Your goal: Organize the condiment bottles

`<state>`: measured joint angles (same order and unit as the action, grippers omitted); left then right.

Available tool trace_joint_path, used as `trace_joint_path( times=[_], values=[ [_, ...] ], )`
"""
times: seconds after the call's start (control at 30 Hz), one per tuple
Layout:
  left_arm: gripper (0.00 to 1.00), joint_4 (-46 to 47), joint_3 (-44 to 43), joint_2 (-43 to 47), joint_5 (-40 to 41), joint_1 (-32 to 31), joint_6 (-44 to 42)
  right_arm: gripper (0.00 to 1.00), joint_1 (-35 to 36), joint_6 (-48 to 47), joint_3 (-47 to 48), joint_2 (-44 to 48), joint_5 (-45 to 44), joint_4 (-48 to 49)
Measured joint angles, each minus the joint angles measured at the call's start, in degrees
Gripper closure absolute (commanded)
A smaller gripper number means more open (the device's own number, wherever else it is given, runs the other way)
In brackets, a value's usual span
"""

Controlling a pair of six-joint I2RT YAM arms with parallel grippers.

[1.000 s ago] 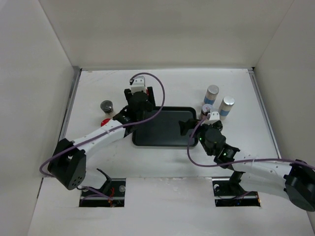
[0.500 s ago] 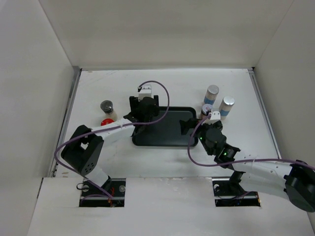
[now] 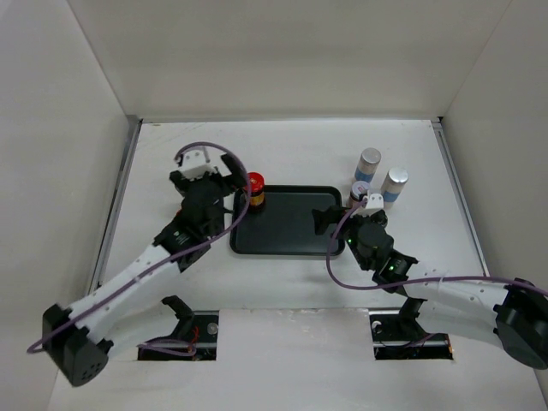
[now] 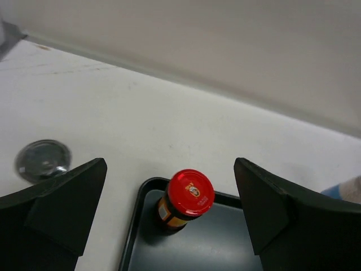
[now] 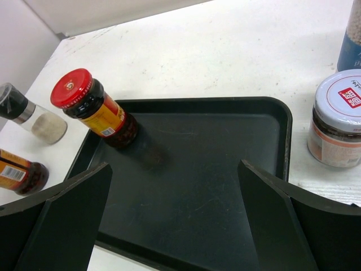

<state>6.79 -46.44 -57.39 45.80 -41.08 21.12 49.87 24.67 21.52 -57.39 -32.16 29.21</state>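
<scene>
Red-lidded dark glass jar (image 3: 255, 190) stands upright in flat black rectangular tray (image 3: 287, 229), 10 o'clock corner. Only the right wrist view shows second red-lidded jar (image 5: 20, 172), on desk (image 5: 225, 45) off the tray. Left fingers (image 4: 67, 209) and right fingers (image 5: 62, 220) apart, empty.

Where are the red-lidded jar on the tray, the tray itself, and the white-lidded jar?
red-lidded jar (image 4: 192, 191), left wrist view, top of lid.
tray (image 5: 214, 169), right wrist view, bare floor.
white-lidded jar (image 5: 341, 93), right wrist view, top of lid.

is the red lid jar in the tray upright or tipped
Upright: the red-lidded jar stands on its base in the far left corner of the tray, lid up.
</scene>
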Motion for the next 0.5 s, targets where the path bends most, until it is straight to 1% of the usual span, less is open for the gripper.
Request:
trace_joint_path(
  times=[0.1, 0.2, 0.33, 0.43, 0.5],
  values=[
    [0.00, -8.74, 0.83, 8.17, 4.52, 0.50, 3.23, 0.00, 0.02, 0.20, 0.00, -0.04, 0.00, 0.00],
    [0.00, -18.73, 2.16, 11.69, 6.01, 2.99, 7.80, 0.00, 0.02, 0.35, 0.00, -0.20, 0.07, 0.00],
    [0.00, -28.57, 5.60, 11.21, 4.22, 9.05, 12.15, 0.00, 0.00, 0.63, 0.00, -0.46, 0.11, -0.02],
    [0.00, -32.13, 8.74, 9.49, 2.62, 12.41, 14.01, 0.00, 0.02, 0.66, 0.00, -0.46, 0.44, -0.02],
    [0.01, -32.76, 10.54, 8.61, 1.60, 14.03, 14.78, 0.00, 0.00, 0.66, 0.00, -0.46, 0.68, -0.02]
  ],
)
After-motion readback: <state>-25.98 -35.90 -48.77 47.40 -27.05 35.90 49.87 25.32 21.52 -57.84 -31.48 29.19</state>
